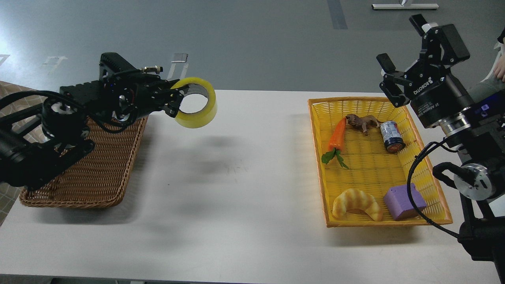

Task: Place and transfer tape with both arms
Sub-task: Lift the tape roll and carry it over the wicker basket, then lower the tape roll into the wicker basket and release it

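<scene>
Head view: the wide roll of translucent yellow packing tape (196,103) is up in the air over the white table (236,189), tilted so you look through its pale core, with a blurry shadow under it. The left gripper (173,100) has it pinched by the rim, one finger inside the ring. Below that arm sits a brown wicker tray (98,173). Well apart on the right, a yellow woven basket (394,103) holds an orange toy carrot (338,133), a small brown animal figure (363,122), a small can (391,136), a golden croissant (357,204) and a purple block (403,202). The right gripper (388,81) hangs above the basket's far corner, fingers spread, gripping nothing.
</scene>
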Tool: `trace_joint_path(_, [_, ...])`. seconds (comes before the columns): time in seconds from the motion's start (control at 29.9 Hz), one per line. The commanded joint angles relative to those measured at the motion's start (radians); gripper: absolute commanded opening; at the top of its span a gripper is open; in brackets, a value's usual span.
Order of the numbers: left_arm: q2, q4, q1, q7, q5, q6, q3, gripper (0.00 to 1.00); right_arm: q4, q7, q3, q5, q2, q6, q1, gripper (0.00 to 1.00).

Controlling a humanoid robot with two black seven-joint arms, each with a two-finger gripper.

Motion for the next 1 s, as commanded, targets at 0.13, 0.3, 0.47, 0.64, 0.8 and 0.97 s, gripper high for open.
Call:
trace_joint_path(0.13, [0.13, 0.017, 0.074, -0.034, -0.156, 0.041, 0.003, 0.0, 0.004, 0.0, -0.004, 0.0, 0.001, 0.0, -0.002, 1.0])
trace_joint_path(0.3, [0.184, 0.074, 0.133, -0.085, -0.201, 0.101, 0.003, 0.0, 0.009, 0.0, -0.008, -0.001, 0.005, 0.0, -0.006, 1.0])
trace_joint_path(0.47, [0.219, 0.169, 0.168, -0.155, -0.218, 0.156, 0.003, 0.0, 0.009, 0.0, -0.03, -0.005, 0.005, 0.0, -0.011, 1.0])
trace_joint_path(0.64, [0.218, 0.281, 0.189, -0.21, -0.221, 0.193, 0.005, 0.0, 0.012, 0.0, -0.037, -0.005, 0.005, 0.0, -0.025, 1.0])
trace_joint_path(0.8, [0.21, 0.332, 0.249, -0.237, -0.223, 0.228, 0.003, 0.0, 0.02, -0.001, -0.037, -0.005, 0.005, 0.0, -0.026, 1.0])
trace_joint_path(0.97, [0.197, 0.402, 0.283, -0.241, -0.265, 0.266, 0.005, 0.0, 0.026, -0.003, -0.038, -0.005, 0.005, 0.0, -0.028, 1.0])
